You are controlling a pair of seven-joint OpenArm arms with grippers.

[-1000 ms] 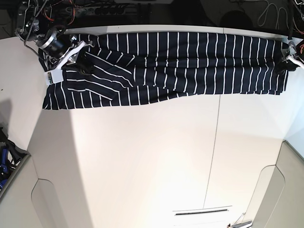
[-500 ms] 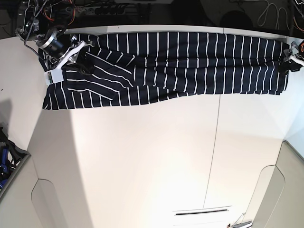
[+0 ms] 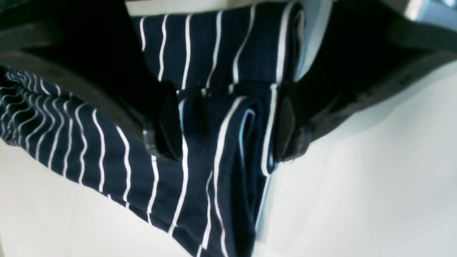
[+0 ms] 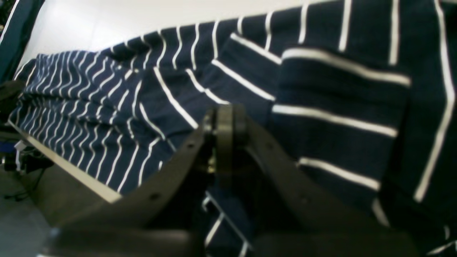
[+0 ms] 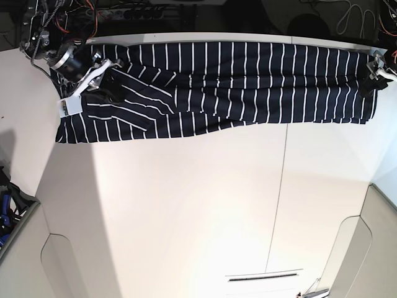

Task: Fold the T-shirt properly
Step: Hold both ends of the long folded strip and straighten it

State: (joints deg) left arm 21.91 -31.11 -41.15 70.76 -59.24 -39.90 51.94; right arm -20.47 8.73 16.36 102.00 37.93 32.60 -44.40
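The T-shirt [image 5: 248, 81], dark navy with thin white stripes, lies as a long band along the far edge of the white table [image 5: 186, 205]. My left gripper [image 5: 378, 71] is at its right end. In the left wrist view that gripper [image 3: 226, 121] is open, its pads either side of a bunched fold of T-shirt [image 3: 214, 178]. My right gripper [image 5: 113, 84] sits over the left end, where a flap is folded across. In the right wrist view the right gripper [image 4: 225, 117] is shut, tips together over T-shirt [image 4: 339, 89]; whether cloth is pinched cannot be seen.
The table's far edge runs right behind the shirt, with cables and electronics [image 5: 124, 12] beyond it. A seam [image 5: 279, 198] crosses the table top. Dark and blue objects [image 5: 5, 211] lie past the left edge. A white tag [image 5: 65, 107] hangs by the right arm.
My left gripper has moved a little toward the far right corner of the shirt. My right gripper has stayed almost in place. The shirt lies as before.
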